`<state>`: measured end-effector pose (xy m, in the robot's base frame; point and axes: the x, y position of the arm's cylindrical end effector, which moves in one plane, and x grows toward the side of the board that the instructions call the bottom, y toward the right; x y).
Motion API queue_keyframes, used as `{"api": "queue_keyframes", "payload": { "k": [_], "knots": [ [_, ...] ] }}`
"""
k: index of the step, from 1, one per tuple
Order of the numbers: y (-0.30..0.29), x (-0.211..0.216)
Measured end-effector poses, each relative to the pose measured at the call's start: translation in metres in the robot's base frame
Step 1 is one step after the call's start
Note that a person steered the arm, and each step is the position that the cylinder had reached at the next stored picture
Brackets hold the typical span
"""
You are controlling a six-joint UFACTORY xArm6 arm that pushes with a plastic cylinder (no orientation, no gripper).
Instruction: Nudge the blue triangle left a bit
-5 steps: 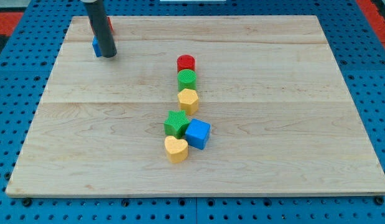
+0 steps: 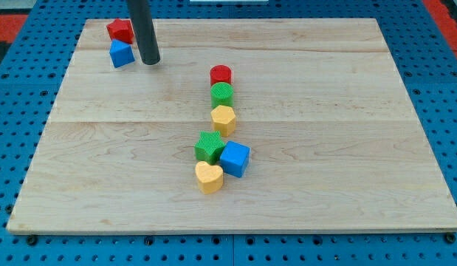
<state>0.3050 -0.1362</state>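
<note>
The blue triangle (image 2: 121, 54) lies near the board's top left corner, just below a red block (image 2: 119, 30). My tip (image 2: 149, 62) rests on the board just to the right of the blue triangle, with a small gap between them. The dark rod rises from there out of the view's top.
In the board's middle a column runs downward: a red cylinder (image 2: 221, 75), a green cylinder (image 2: 222, 94) and a yellow block (image 2: 224, 118). Below them a green star (image 2: 209, 146), a blue cube (image 2: 235, 159) and a yellow heart (image 2: 209, 177) sit clustered. The wooden board (image 2: 346, 133) lies on a blue pegboard.
My tip has moved right, from over the blue triangle's right side to clear of it. The red block and blue triangle now show fully. No block has visibly moved.
</note>
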Motion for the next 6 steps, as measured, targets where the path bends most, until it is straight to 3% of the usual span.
{"api": "queue_keyframes", "payload": {
  "k": [6],
  "knots": [
    [-0.024,-0.012]
  ]
}}
